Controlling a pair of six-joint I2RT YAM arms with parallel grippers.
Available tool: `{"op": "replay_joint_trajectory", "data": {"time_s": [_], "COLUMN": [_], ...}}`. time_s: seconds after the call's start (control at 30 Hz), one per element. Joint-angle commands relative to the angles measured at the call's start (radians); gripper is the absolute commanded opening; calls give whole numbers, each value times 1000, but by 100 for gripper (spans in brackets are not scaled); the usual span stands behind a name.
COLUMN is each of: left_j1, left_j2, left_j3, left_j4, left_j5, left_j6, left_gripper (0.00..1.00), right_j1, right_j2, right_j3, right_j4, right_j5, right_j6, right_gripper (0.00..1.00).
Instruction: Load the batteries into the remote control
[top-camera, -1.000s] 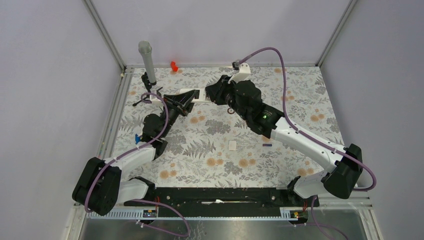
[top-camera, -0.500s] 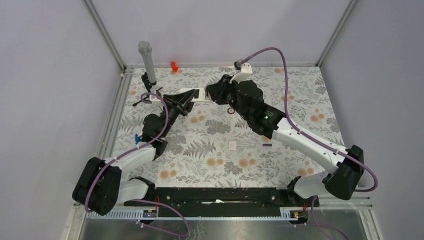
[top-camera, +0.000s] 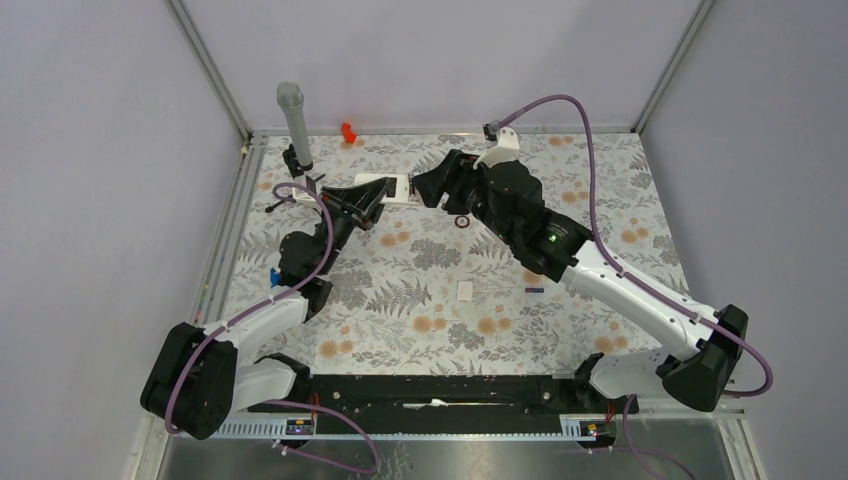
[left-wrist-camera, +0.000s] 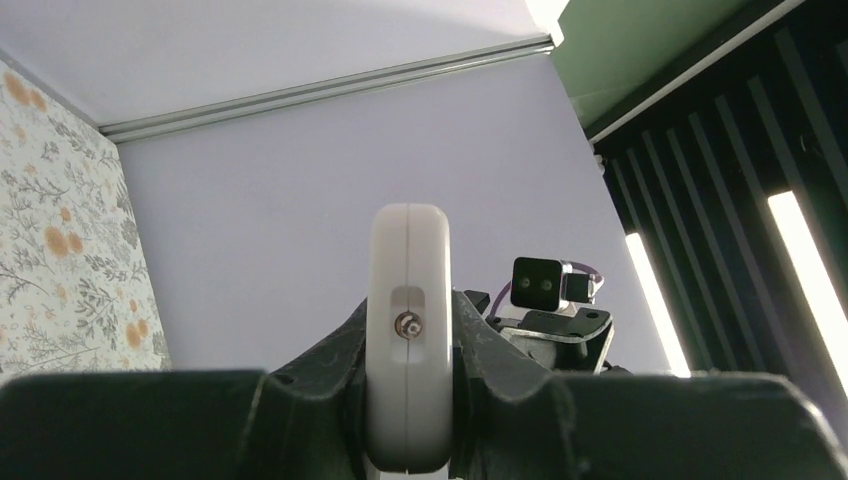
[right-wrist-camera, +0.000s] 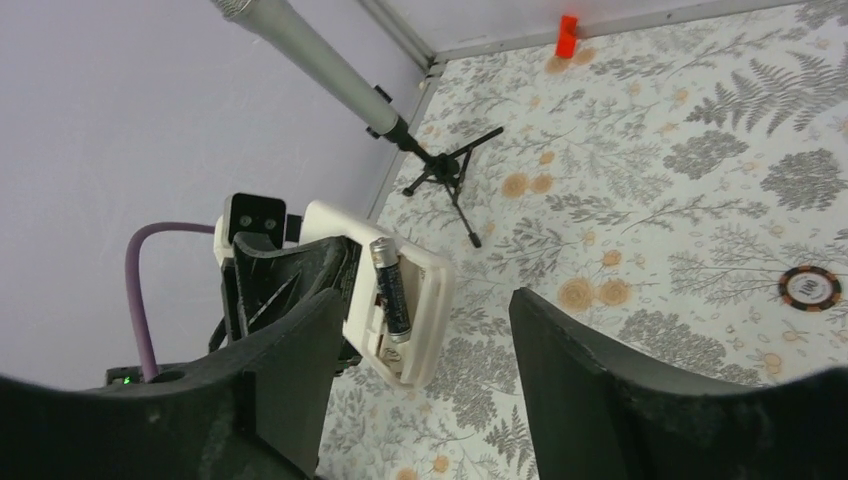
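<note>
On the fern-and-flower patterned table (top-camera: 420, 330), a small flat white rectangular cover piece (top-camera: 465, 291) and a tiny slim purple battery (top-camera: 534, 290) lie well apart near the middle of the surface, both clear of the arms. Farther in, a dark ring-shaped poker chip (top-camera: 461, 221) rests flat just beside the right arm's wrist. Beyond it, held above the table, the left gripper (top-camera: 372, 198) is pressed together on the small slim white plastic remote control (right-wrist-camera: 428, 290), pinching it by its front and back faces, as the left wrist view shows end-on. The remote's open back faces the right gripper (right-wrist-camera: 420, 330), and a tiny slim dark battery (right-wrist-camera: 389, 290) lies lengthwise in the compartment; whether it is fully seated cannot be told. The right gripper's jaws stand spread wide, just short of the remote, touching nothing. At the far left stands a grey microphone (top-camera: 292, 120) on a black tripod, and a small red object (top-camera: 348, 131) sits at the far edge.
</note>
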Motion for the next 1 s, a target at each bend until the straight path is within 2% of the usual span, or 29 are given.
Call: {"op": "replay_joint_trajectory", "data": {"time_s": [0.0, 0.13, 0.3, 0.47, 0.6, 0.97], "left_j1": [-1, -1, 1, -1, -1, -1], "left_j2": [-17, -4, 8, 7, 19, 45], "left_j3": [24, 19, 22, 14, 8, -4], "left_j4": [124, 171, 226, 242, 276, 312], "left_j5": [52, 73, 100, 95, 90, 48], "left_j6": [75, 78, 49, 31, 4, -73], "left_gripper": [0, 0, 0, 0, 0, 0], "right_j1": [-4, -4, -4, -6, -6, -6], "right_j2": [-21, 10, 22, 22, 19, -5], "right_j3": [20, 10, 15, 9, -10, -70], "right_j4": [8, 79, 84, 103, 136, 207], "right_j5": [-91, -179, -170, -168, -176, -162], "right_j6": [88, 102, 101, 109, 118, 149], "right_gripper": [73, 79, 79, 69, 50, 45]}}
